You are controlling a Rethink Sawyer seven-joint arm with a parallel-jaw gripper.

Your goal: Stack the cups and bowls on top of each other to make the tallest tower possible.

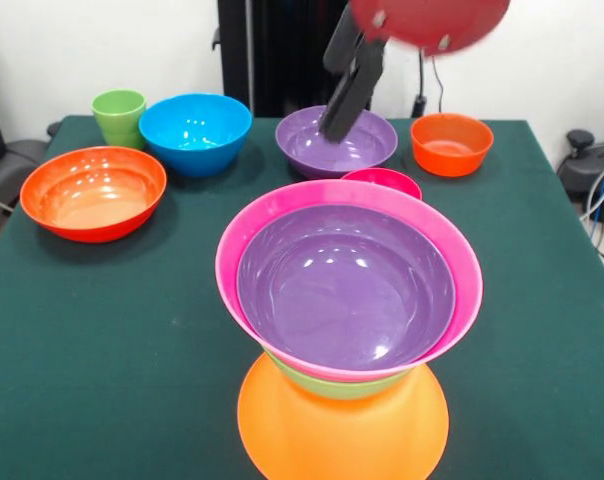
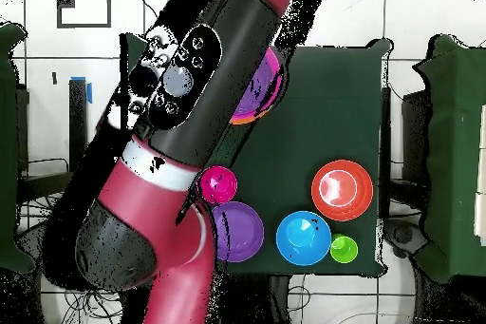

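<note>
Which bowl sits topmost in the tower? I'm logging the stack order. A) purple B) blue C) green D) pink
A: the purple bowl nests inside the pink bowl, with a green bowl showing beneath on the upturned orange bowl.

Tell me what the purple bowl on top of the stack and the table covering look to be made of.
The purple bowl looks like glossy moulded plastic: bright white glints sit on its smooth inner wall. Glazed ceramic can't be fully ruled out by look alone. The table covering appears to be dark green cloth, perhaps felt: it is matte, with no reflections.
</note>
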